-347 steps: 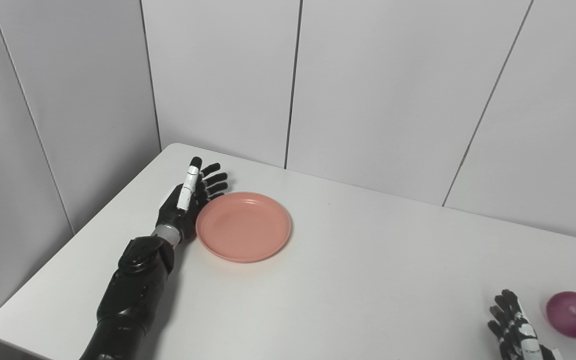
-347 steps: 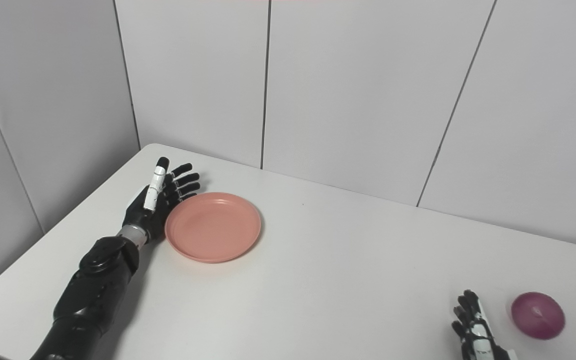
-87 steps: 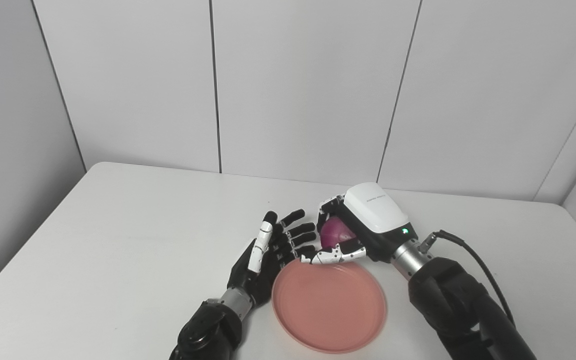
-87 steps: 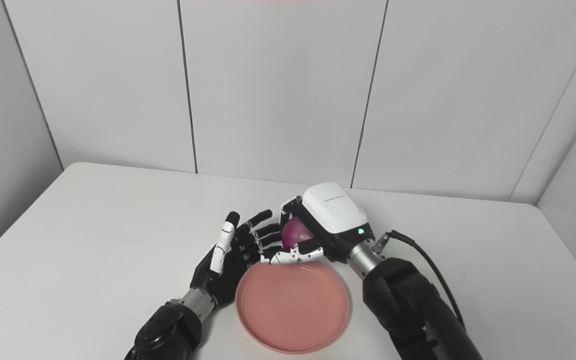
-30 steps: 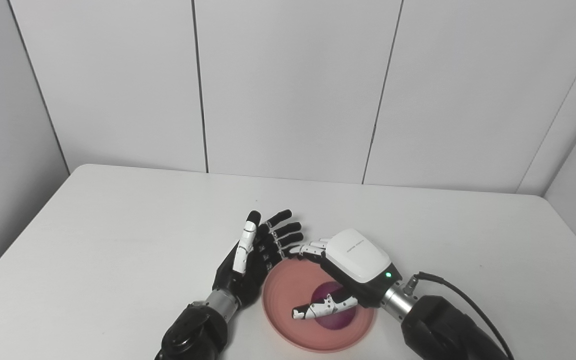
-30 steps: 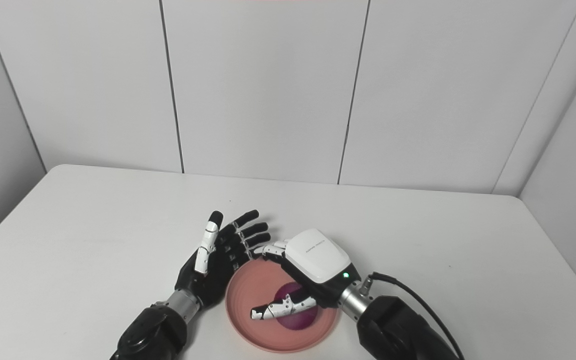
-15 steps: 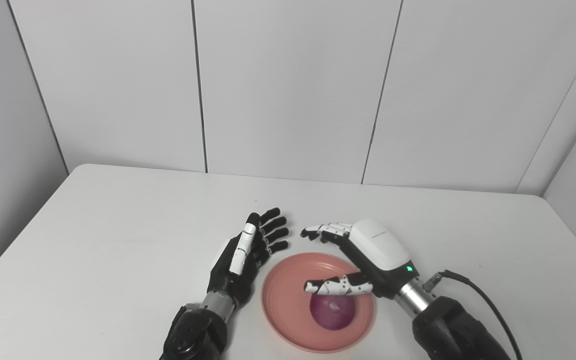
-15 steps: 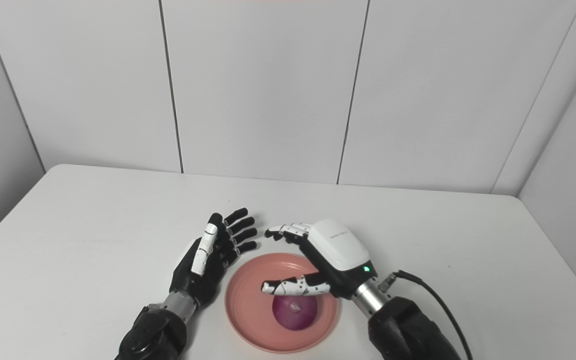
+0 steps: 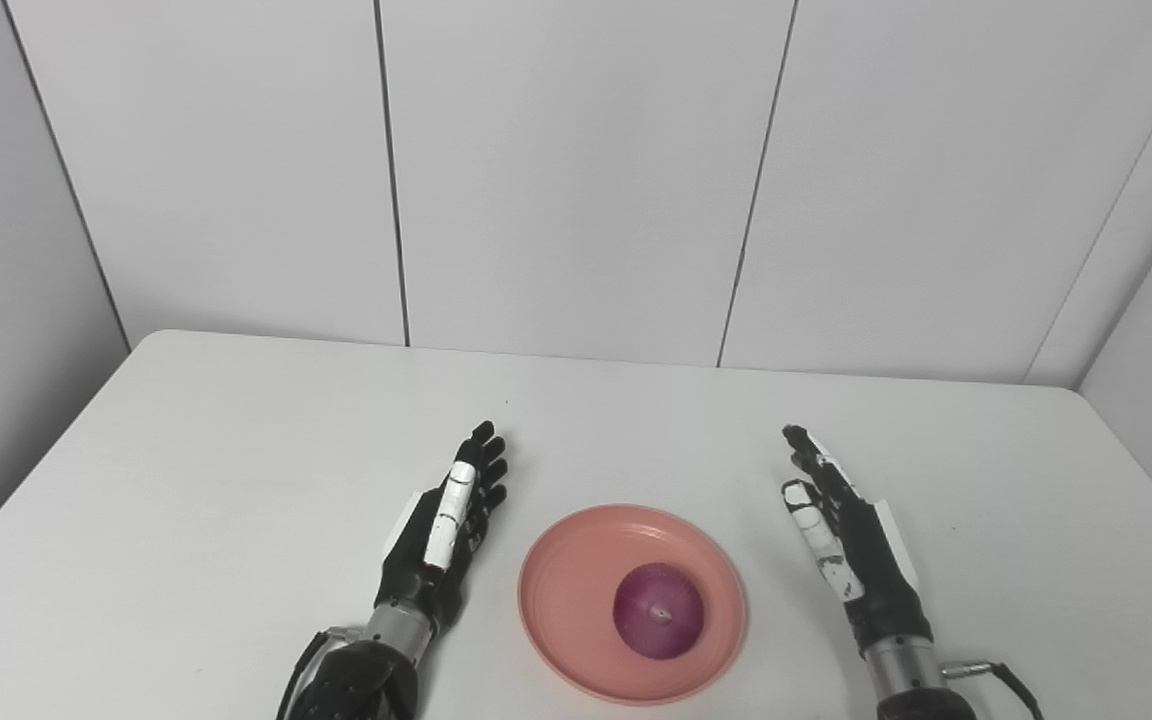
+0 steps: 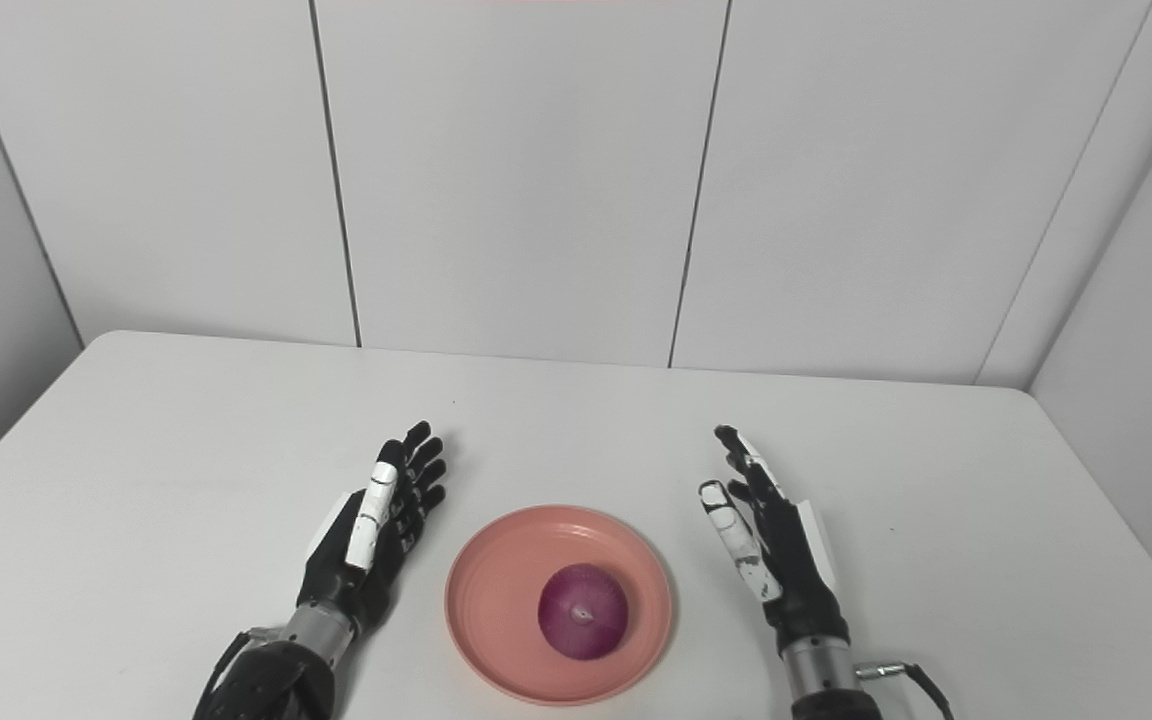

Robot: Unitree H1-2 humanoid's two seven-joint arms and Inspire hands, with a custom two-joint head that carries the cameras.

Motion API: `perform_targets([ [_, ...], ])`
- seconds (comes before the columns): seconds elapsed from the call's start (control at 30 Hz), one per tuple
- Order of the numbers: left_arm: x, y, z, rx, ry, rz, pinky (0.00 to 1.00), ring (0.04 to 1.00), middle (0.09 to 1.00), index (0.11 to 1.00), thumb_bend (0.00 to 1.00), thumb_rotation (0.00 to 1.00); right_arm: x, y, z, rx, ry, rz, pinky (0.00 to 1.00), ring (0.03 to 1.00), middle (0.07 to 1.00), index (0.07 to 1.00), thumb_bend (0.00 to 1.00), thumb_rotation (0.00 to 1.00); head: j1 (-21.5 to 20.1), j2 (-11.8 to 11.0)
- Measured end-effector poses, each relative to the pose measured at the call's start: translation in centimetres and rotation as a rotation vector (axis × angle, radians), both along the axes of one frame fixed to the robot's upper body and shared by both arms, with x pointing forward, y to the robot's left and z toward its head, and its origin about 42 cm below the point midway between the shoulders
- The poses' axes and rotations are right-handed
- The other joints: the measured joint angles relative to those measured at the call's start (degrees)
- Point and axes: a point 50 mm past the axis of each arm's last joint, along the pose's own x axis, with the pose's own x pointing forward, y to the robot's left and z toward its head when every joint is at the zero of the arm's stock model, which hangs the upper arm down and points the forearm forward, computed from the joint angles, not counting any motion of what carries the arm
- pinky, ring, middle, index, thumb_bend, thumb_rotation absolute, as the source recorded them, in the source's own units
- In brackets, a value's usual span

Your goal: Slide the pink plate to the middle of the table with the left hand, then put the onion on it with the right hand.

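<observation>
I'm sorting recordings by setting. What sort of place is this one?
Probably a robot test booth, not a kitchen: a bare white table walled by plain grey panels, holding only a round pink plastic plate with a purple onion, between open left hand and right hand.

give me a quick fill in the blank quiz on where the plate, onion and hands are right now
1. The round purple onion lies on the round pink ____.
2. The pink plastic plate rests on the white table ____ the two hands.
3. The left hand and the right hand are both ____, holding nothing.
4. Neither hand ____ the plate; each stands clear of its rim.

Missing words: plate; between; open; touches
</observation>
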Motion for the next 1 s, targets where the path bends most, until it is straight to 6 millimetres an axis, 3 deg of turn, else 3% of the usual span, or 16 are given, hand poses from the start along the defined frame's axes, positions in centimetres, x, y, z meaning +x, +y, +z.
perform_targets([
  [0.1, -1.0, 0.3, 0.0, 0.014, -0.002, 0.012, 1.00, 1.000, 1.000, 1.000, 0.83, 0.95, -0.6, 0.2, -0.9, 0.079, 0.064, -0.060, 1.00, 0.988, 0.948, 0.918, 0.84, 1.00, -0.27, 0.09],
  [0.27, -2.0, 0.6, 0.6, 0.015, 0.031, 0.029, 1.00, 1.000, 1.000, 1.000, 0.84, 0.96, -0.9, 2.0, -0.9, 0.195, 0.085, -0.111, 1.00, 1.000, 0.993, 0.962, 0.77, 1.00, -0.79, 0.27],
  [0.4, -2.4, 0.7, 1.0, 0.018, 0.059, 0.046, 1.00, 1.000, 1.000, 1.000, 0.79, 0.98, -1.3, 2.7, -1.1, 0.242, 0.095, -0.121, 1.00, 1.000, 0.996, 0.974, 0.80, 1.00, -0.97, 0.35],
  [0.63, -3.2, -0.1, 0.9, 0.016, 0.073, 0.117, 1.00, 1.000, 1.000, 1.000, 0.67, 0.92, -1.8, 3.1, -1.0, 0.313, 0.122, -0.113, 1.00, 1.000, 1.000, 1.000, 0.84, 1.00, -0.97, 0.62],
  [1.0, -3.3, -0.5, 0.8, 0.042, 0.066, 0.139, 1.00, 1.000, 1.000, 1.000, 0.68, 0.95, -2.1, 3.3, -0.8, 0.394, 0.140, -0.102, 1.00, 1.000, 1.000, 1.000, 0.85, 1.00, -0.62, 0.88],
])
